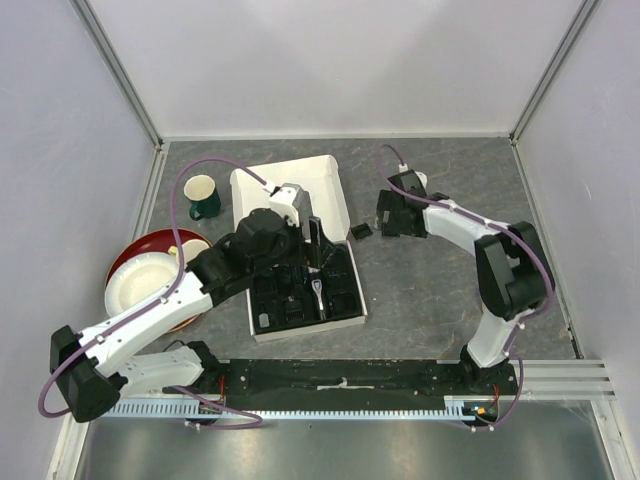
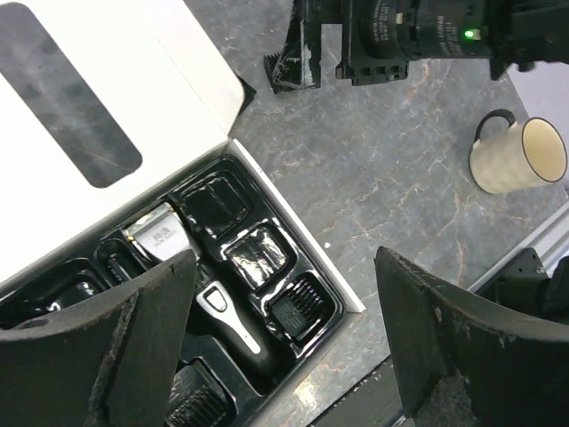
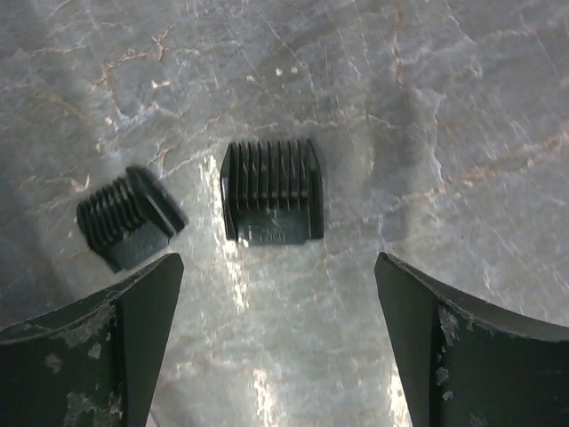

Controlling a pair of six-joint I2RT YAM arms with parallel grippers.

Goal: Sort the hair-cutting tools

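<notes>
Right wrist: right hand (image 3: 277, 265) spread wide and empty over centre comb guard (image 3: 271, 191); drop straight, pinch its sides, clear of second guard (image 3: 129, 221) at left; left hand (image 2: 284, 258) also wide.

Clipper (image 2: 233, 325) partly hidden behind L hand (image 2: 284, 258); smaller comb guard (image 3: 129, 218) blurred; tray (image 2: 300, 251) cut off at btm edge

An open white box (image 1: 310, 180) with a black tray (image 1: 340, 290) lies mid-table, the left arm (image 1: 150, 315) reaching over it. A small comb guard (image 1: 361, 231) lies just right of it, near the right arm (image 1: 455, 225).
</notes>
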